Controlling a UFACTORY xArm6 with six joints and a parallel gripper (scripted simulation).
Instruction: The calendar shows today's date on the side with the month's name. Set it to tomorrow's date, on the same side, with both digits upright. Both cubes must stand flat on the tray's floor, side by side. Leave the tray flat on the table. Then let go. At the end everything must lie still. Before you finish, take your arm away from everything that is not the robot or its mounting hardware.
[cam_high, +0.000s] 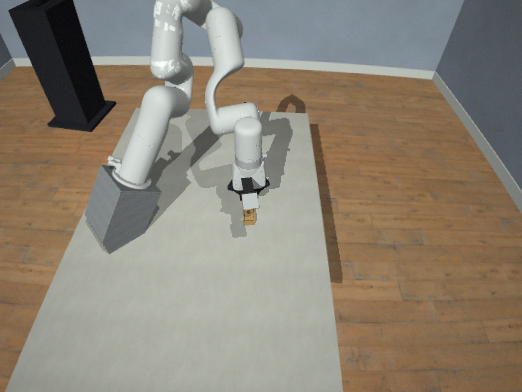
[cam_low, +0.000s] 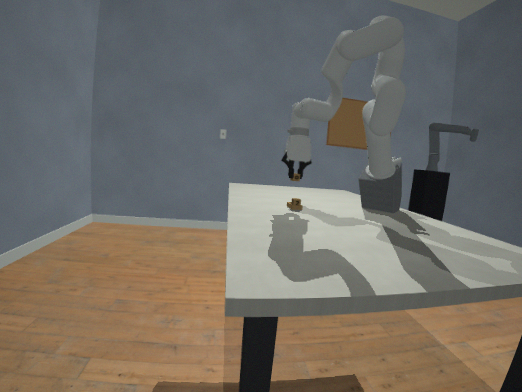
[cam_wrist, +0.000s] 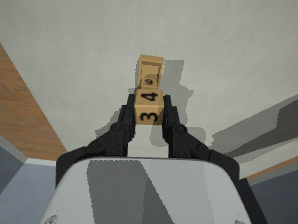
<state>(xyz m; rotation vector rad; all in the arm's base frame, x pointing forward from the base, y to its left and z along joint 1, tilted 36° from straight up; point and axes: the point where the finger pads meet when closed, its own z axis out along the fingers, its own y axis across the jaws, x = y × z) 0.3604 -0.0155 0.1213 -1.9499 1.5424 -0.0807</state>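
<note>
My pincer (cam_high: 249, 201) (cam_low: 296, 177) (cam_wrist: 149, 104), partly open, grips a cube (cam_low: 296, 177) (cam_wrist: 149, 107) marked 3 and 4. Below it, the tray (cam_high: 249, 223) (cam_low: 295, 207) (cam_wrist: 151, 58) sits on the worktop (cam_high: 200, 300) (cam_low: 310, 295) (cam_wrist: 215, 55). I should square the cube over the free slot before lowering gently.

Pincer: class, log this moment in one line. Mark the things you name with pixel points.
pincer (cam_high: 248, 196) (cam_low: 297, 176) (cam_wrist: 149, 104): shut on tan numbered cube (cam_low: 297, 177) (cam_wrist: 149, 106) | held cube: above tray | tan open tray (cam_high: 249, 223) (cam_low: 290, 205) (cam_wrist: 151, 58): on pale table (cam_high: 200, 300) (cam_low: 260, 250) (cam_wrist: 225, 50), second cube (cam_low: 297, 202) (cam_wrist: 149, 82) inside

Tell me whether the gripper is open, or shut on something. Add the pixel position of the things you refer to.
Shut on a numbered cube (cam_low: 296, 177) (cam_wrist: 149, 106): the wrist view shows black fingers against both its sides, and the exterior view shows gripper (cam_high: 249, 201) (cam_low: 296, 177) (cam_wrist: 149, 104) and cube above the table.
</note>
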